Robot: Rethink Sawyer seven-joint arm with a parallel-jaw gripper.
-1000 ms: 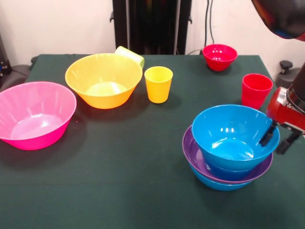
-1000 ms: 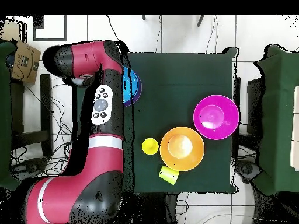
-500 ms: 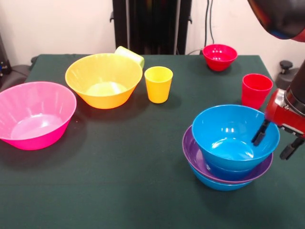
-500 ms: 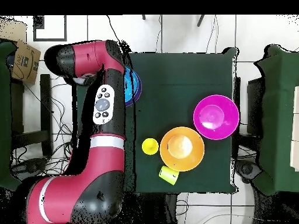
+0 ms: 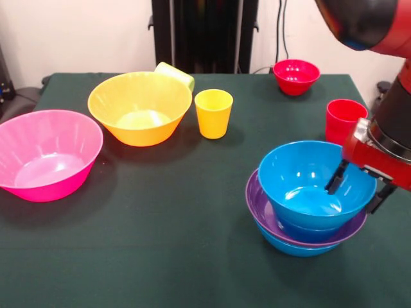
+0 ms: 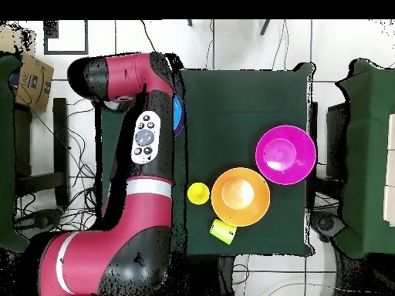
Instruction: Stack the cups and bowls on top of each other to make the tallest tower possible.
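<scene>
Blue bowl [image 5: 308, 186] tops the tower [image 5: 307, 221], nested over purple and blue on the green table [image 5: 160, 212]. The gripper [image 5: 354, 192] straddles its right rim, fingers apart. Three cups: yellow [image 5: 213, 113], red [image 5: 343, 120], lime [image 5: 176, 72] behind the orange bowl [image 5: 139, 106]. Pink bowl [image 5: 45, 153] sits left, small red bowl [image 5: 296, 76] far back.

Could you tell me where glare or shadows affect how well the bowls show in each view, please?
Front view: white highlights glint inside the glossy blue plastic bowl on top of the pile and faintly in the large pink plastic bowl; soft shadows fall on the green cloth beside the bowls. Overhead view: the red and black arm hides nearly all of the blue pile; the large orange bowl shows a pale centre.
</scene>
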